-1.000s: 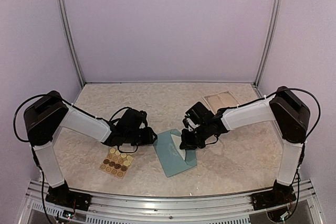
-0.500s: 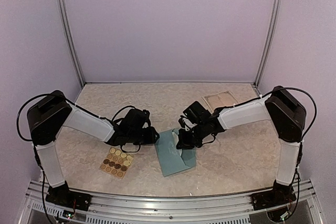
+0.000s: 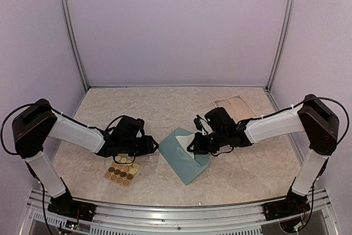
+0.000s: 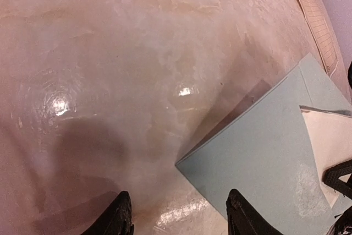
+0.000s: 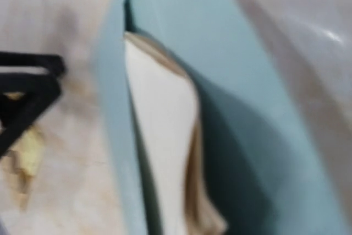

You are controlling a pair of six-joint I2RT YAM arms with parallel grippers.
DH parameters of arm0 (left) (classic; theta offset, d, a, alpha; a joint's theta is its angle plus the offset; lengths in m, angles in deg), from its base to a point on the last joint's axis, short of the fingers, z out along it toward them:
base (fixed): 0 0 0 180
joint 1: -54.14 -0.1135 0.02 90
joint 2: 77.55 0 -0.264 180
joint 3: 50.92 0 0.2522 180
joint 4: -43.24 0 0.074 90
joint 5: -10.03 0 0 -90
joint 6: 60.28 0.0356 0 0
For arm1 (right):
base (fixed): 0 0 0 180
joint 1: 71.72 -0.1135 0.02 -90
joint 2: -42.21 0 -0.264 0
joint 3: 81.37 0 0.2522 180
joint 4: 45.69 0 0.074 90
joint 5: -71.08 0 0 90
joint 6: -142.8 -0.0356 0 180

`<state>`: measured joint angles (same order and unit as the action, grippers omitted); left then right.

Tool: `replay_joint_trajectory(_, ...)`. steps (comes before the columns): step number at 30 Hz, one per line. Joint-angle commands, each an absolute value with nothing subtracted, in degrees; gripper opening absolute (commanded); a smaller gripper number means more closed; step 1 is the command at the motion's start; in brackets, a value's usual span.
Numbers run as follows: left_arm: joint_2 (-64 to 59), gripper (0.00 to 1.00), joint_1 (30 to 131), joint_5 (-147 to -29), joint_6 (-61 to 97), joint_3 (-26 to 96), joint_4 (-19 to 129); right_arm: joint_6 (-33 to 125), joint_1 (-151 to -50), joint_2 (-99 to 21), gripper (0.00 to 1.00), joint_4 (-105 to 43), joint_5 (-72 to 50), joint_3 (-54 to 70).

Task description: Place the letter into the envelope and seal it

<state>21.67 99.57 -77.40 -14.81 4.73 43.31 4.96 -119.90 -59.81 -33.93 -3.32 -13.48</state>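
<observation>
The teal envelope (image 3: 179,160) is held tilted, partly lifted off the table's middle. A cream letter (image 3: 196,152) sticks out of its right side. My right gripper (image 3: 193,146) is low over that side; in the right wrist view the letter (image 5: 159,136) runs between the envelope's teal layers (image 5: 258,108) down to the frame's bottom, hiding my fingers. My left gripper (image 3: 154,146) is open just left of the envelope. In the left wrist view the envelope's corner (image 4: 190,163) points between my spread fingertips (image 4: 122,213), not touched. The letter (image 4: 330,136) shows at the right there.
A tan sheet of round stickers (image 3: 122,171) lies just in front of the left gripper near the front left. A cream sheet (image 3: 234,105) lies at the back right. The right gripper's black tip (image 4: 341,174) shows in the left wrist view.
The envelope has turned and slid a little to the right and back with the right gripper. The left gripper has drawn back slightly to the left.
</observation>
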Motion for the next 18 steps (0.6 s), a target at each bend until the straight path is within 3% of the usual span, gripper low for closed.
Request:
replay_joint_trajectory(1, 16.8, 0.56, 97.6, -83.3, -17.5, 1.2, 40.6, 3.8, -119.9, -56.5, 0.0, -45.0, -1.8, -16.6)
replay_joint_trajectory(18, 5.1, 0.77, 97.1, -94.9, -21.4, -6.7, 22.1, 4.5, -119.9, -42.8, 0.0, -66.3, -0.9, -28.1)
